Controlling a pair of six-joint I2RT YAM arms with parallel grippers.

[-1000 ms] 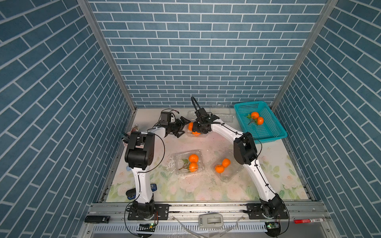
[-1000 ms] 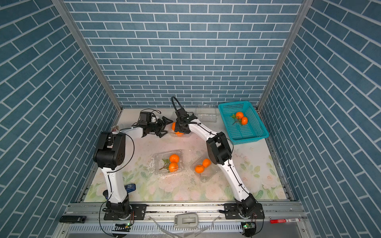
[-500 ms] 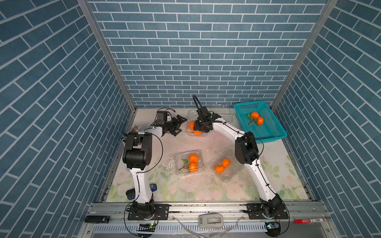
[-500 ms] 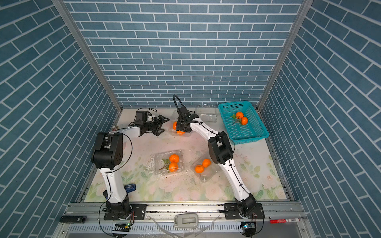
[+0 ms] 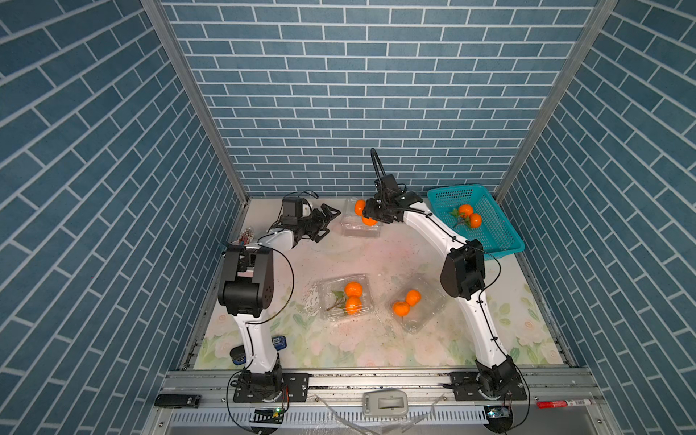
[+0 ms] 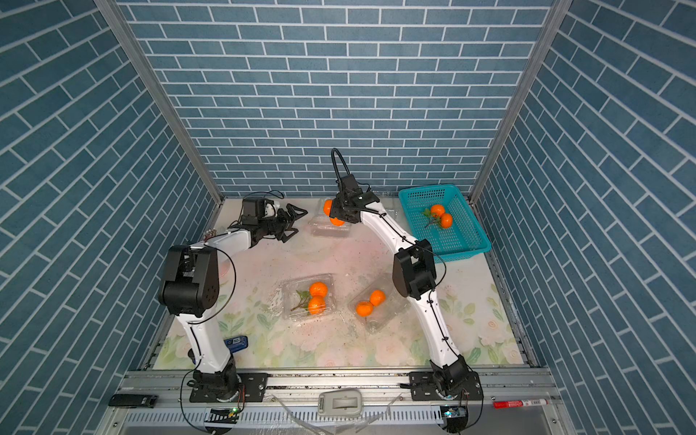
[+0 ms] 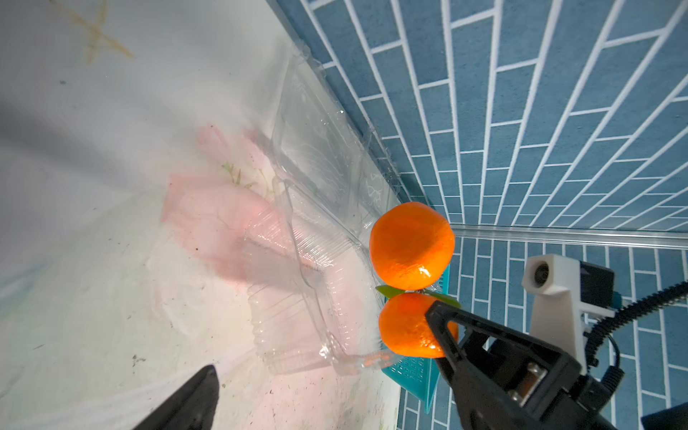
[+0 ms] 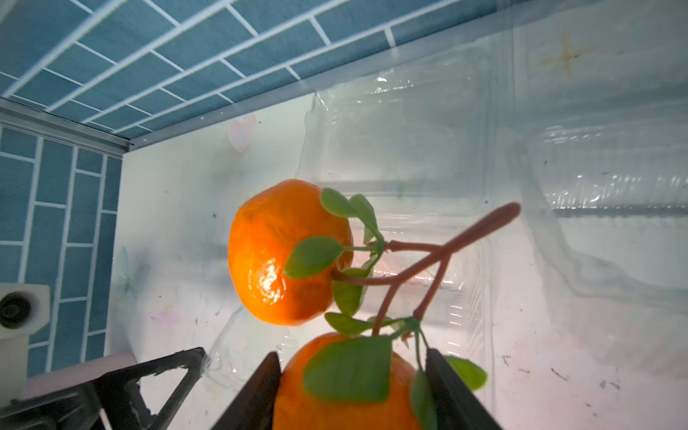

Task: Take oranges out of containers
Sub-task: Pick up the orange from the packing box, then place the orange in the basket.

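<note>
The right gripper, jaws clamped on one fruit, holds the orange pair clear above the open container at the counter's far edge. The left gripper hovers beside it, jaws wide apart, probably to steady it.

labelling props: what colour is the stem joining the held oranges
Reddish brown; the stem shows best in the right wrist view.
</note>
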